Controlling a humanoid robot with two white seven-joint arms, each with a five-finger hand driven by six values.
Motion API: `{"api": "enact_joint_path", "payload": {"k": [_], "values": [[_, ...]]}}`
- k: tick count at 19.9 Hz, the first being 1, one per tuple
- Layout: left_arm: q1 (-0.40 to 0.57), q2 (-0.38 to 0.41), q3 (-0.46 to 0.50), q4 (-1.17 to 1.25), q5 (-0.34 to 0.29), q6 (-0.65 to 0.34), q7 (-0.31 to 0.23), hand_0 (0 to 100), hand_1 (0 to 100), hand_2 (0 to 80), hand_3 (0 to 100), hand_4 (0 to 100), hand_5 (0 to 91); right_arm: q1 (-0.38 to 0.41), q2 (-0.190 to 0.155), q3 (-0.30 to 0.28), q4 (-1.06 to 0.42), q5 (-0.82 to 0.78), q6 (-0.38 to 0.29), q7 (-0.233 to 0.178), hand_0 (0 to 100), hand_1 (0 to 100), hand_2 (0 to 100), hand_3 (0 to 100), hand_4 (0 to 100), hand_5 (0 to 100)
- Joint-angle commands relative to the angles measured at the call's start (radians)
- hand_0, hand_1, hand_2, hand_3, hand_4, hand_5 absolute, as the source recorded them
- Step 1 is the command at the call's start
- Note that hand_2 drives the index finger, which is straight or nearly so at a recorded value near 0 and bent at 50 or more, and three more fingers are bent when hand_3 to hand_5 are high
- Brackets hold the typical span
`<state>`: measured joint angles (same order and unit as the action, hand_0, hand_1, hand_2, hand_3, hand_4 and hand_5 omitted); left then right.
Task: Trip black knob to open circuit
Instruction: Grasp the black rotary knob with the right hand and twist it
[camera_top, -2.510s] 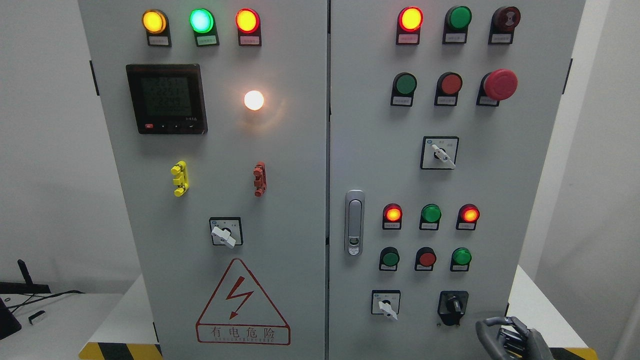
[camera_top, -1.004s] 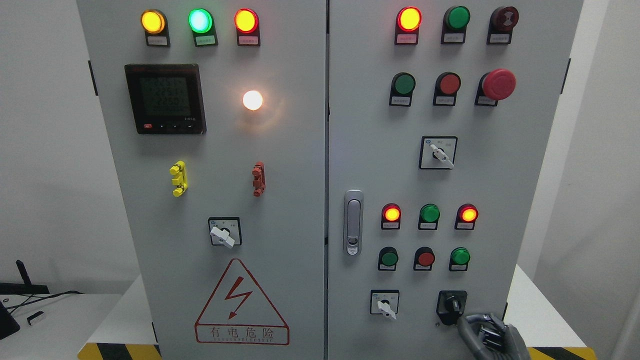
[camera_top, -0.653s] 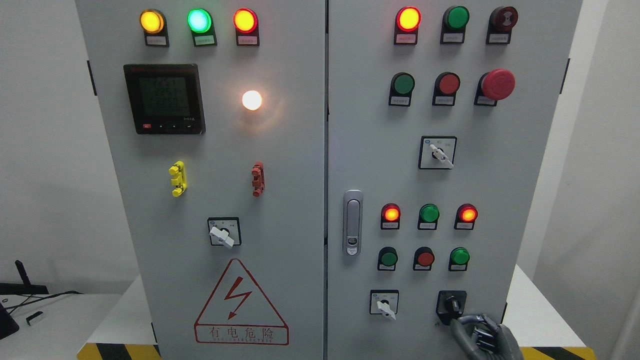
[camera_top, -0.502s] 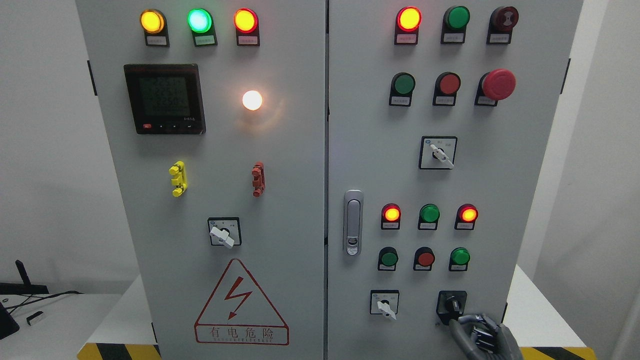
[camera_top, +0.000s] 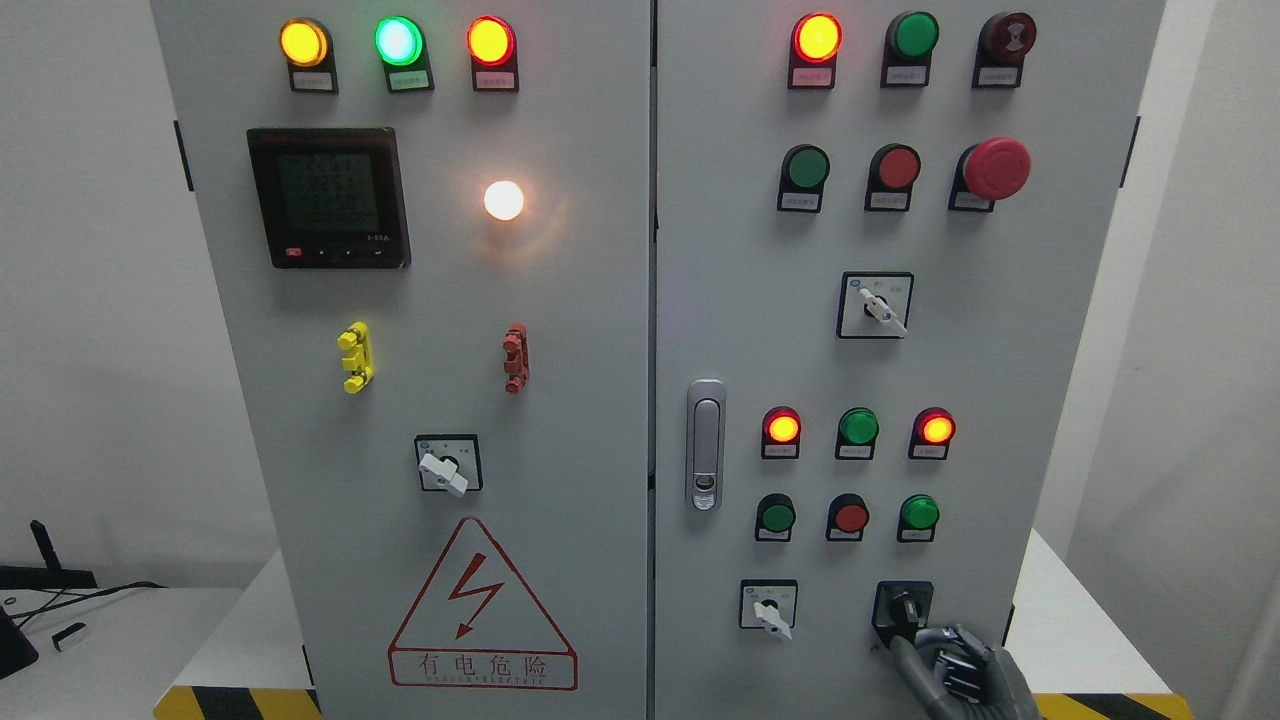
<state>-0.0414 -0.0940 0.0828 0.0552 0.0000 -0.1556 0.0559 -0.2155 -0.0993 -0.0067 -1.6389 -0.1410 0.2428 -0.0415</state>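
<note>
The right hand (camera_top: 955, 672) comes up from the bottom right corner, grey and jointed, its fingers curled in on themselves with nothing visibly gripped between them. One fingertip (camera_top: 900, 645) reaches toward the lower left corner of the black knob (camera_top: 905, 607); from where I stand I cannot tell whether it actually touches. The knob sits low on the right door of the grey cabinet (camera_top: 980, 350), in a black square housing, its handle pointing up and slightly left.

Just to the left of it is a small white selector switch (camera_top: 769, 607) with its lever angled down to the right. Above these runs a row of three push buttons, green (camera_top: 777, 517), red (camera_top: 851, 517) and green (camera_top: 920, 512), and over them three indicator lamps: a lit red one (camera_top: 783, 427), an unlit green one (camera_top: 858, 427) and another lit red one (camera_top: 936, 428). A silver door latch (camera_top: 706, 445) stands upright near the seam between the doors.

Higher up is another white selector (camera_top: 877, 305), then a big red mushroom button (camera_top: 995, 168). On the left door a digital meter (camera_top: 328, 197) glows faintly beside a bright white lamp (camera_top: 504, 200), and a red lightning warning triangle (camera_top: 485, 605) sits near the bottom. The cabinet rests on a white table (camera_top: 120, 640) with yellow and black hazard tape along its edge.
</note>
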Motion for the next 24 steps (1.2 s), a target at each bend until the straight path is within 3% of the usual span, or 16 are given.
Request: {"api": "enact_joint_path", "payload": {"k": [1, 24], "values": [[0.000, 0.000, 0.000, 0.000, -0.031, -0.001, -0.001, 12, 39, 0.0, 0, 0, 0.0, 0.002, 0.013, -0.013, -0.027, 0.000, -0.003, -0.011, 34, 72, 51, 100, 100, 93], [0.000, -0.001, 0.000, 0.000, -0.031, -0.001, -0.001, 12, 39, 0.0, 0, 0, 0.0, 0.018, 0.027, 0.047, -0.044, -0.002, -0.002, -0.015, 34, 72, 51, 100, 100, 93]]}}
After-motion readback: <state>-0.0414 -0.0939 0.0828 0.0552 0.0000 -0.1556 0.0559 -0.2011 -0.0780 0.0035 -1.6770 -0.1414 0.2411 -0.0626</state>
